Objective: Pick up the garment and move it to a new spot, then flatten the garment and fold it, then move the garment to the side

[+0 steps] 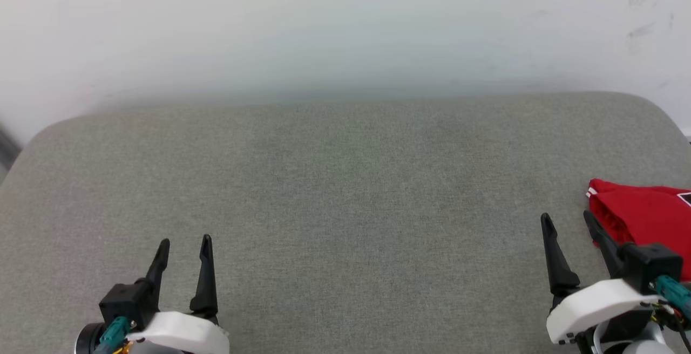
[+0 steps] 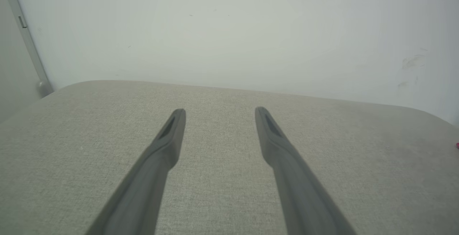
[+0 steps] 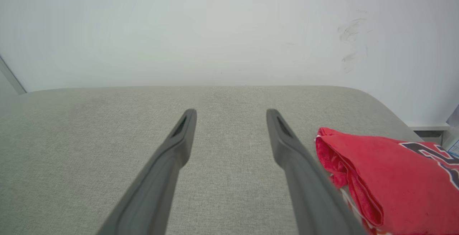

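Head view shows the garment (image 1: 642,216) lying as a compact red bundle at the far right of the grey padded bench (image 1: 345,181), partly cut off by the picture's edge. In the right wrist view its layers are stacked with a doubled edge facing the fingers and part of a dark numeral on top, so it looks folded rather than crumpled. Judging by that, the moving, flattening and folding appear done, and the bundle already sits off to the side. At most a final retreat of the arms seems left.

The right end effector (image 1: 567,215) hovers just beside the bundle's left edge, its jaws spread wide and holding nothing. Whether its outer finger brushes the cloth I cannot tell. The left end effector (image 1: 185,239) is well apart at the lower left, equally wide open and empty over bare fabric.
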Available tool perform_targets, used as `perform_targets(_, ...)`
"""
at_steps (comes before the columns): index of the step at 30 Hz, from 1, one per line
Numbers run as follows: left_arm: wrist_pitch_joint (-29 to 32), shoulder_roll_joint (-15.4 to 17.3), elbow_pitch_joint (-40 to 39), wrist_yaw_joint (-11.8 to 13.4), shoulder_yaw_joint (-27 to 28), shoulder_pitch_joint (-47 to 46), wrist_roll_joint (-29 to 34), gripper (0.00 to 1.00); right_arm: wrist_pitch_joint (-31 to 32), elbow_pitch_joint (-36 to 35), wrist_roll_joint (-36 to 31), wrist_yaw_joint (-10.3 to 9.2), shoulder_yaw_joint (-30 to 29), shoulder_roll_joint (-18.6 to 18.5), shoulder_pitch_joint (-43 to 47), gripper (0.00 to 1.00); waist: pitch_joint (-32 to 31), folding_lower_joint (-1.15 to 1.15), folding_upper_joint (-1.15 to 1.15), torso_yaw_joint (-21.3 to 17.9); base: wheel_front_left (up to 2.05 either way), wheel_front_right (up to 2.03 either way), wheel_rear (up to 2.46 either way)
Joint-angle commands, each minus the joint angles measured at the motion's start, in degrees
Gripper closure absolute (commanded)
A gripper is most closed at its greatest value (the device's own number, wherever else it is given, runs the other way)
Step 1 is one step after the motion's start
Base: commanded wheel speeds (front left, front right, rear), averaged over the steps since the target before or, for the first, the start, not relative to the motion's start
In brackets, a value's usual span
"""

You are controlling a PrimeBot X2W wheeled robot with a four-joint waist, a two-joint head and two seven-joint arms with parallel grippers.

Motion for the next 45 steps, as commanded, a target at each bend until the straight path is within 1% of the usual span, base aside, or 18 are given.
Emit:
perform_targets(1, -0.3, 0.0, 0.0, 0.2, -0.1, 1.1, 0.2, 0.00, -0.4, -1.1, 0.6, -0.04, 0.1, 0.2, 1.4, 0.00, -0.9, 0.01, 0.00, 0.3, 0.00, 0.00, 0.00)
perform_targets(6, -0.4, 0.0, 0.4, 0.3, -0.6, 3.0, 0.7, 0.00, 0.5, -4.6, 0.9, -0.04, 0.6, 0.4, 4.9, 0.00, -2.0, 0.01, 0.00, -0.2, 0.00, 0.00, 0.00)
perform_targets(12, -0.4, 0.1, 1.1, 0.4, -0.9, 4.0, 1.2, 0.00, 1.3, -6.8, 1.6, -0.04, 1.1, 0.4, 7.1, 0.00, -2.5, 0.01, 0.00, -0.3, 0.00, 0.00, 0.00)
perform_targets(20, -0.4, 0.4, 1.9, 0.1, -1.3, 2.6, 1.2, 0.00, 1.6, -7.0, 1.5, -0.04, 1.3, 0.4, 7.1, 0.00, -2.5, 0.01, 0.00, -0.4, 0.00, 0.00, 0.00)
perform_targets(29, -0.4, 0.6, 2.3, 0.4, -1.3, 2.0, 1.2, 0.00, 1.0, -6.9, 1.9, -0.04, 1.3, 0.4, 7.1, 0.00, -2.4, 0.01, 0.00, -0.2, 0.00, 0.00, 0.00)
perform_targets(30, -0.4, 0.4, 2.0, 0.2, -1.3, 1.8, 1.0, 1.00, 1.0, -6.9, 2.0, -0.04, 1.3, 0.4, 7.2, 1.00, -2.4, 0.01, 0.00, -0.2, 0.00, 0.00, 0.00)
perform_targets(33, 0.4, -0.1, 3.0, 0.3, -1.3, 2.9, 0.6, 1.00, 1.2, -5.6, 2.3, 0.00, 1.3, 0.2, 6.8, 1.00, -2.4, 0.01, 0.00, -0.2, 0.00, 0.00, 0.00)
perform_targets(45, 3.9, -1.2, 3.0, -1.1, 1.0, 1.4, -11.4, 1.00, 2.4, -3.3, 16.3, 0.00, 0.6, 0.2, 4.9, 1.00, -2.1, 0.01, 0.00, 0.1, 0.00, 0.00, 0.00)
